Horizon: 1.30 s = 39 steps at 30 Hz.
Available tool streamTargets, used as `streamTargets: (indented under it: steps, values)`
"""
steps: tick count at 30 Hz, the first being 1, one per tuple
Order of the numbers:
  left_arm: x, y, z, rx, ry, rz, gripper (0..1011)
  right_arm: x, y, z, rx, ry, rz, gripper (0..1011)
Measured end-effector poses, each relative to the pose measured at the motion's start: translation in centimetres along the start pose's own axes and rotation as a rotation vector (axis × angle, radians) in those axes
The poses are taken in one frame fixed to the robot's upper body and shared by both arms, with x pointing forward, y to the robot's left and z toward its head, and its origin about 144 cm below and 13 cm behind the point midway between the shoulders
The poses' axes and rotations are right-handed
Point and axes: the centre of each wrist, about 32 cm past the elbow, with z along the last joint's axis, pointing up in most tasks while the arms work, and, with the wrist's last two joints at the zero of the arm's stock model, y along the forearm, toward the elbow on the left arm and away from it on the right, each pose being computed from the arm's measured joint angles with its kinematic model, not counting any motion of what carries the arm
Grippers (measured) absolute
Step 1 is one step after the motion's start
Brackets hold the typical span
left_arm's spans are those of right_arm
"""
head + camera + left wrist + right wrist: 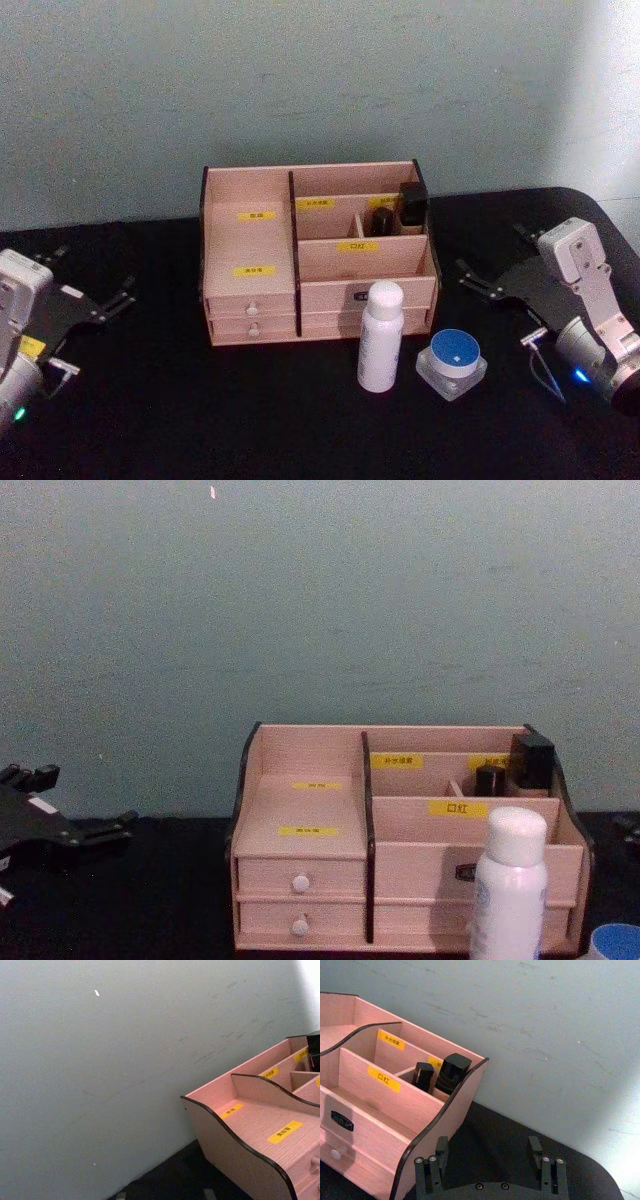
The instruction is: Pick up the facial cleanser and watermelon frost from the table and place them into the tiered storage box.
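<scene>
Facial cleanser, one, stands upright on the black table before the single tiered storage box, long axis vertical. Watermelon frost, one, sits just beside it, on the side toward the right gripper. Both lie inboard of those jaws and closer to the robot's body, the jar being the nearer to them; the jaws are spread and empty. Left gripper, likewise spread and empty, rests well apart past the box's opposite end. Two black bottles occupy a rear compartment.

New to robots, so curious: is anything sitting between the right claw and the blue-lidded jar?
No. In the head view, bare black table separates the right gripper from the watermelon frost.
</scene>
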Motion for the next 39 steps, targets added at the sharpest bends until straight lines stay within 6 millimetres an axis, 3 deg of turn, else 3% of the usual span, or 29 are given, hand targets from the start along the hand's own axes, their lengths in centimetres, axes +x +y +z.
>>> streamTargets:
  steps: [39]
  values:
    - [0.00, 0.00, 0.00, 0.000, 0.000, 0.000, 1001, 0.00, 0.00, 0.00, 0.000, 0.000, 0.000, 1000]
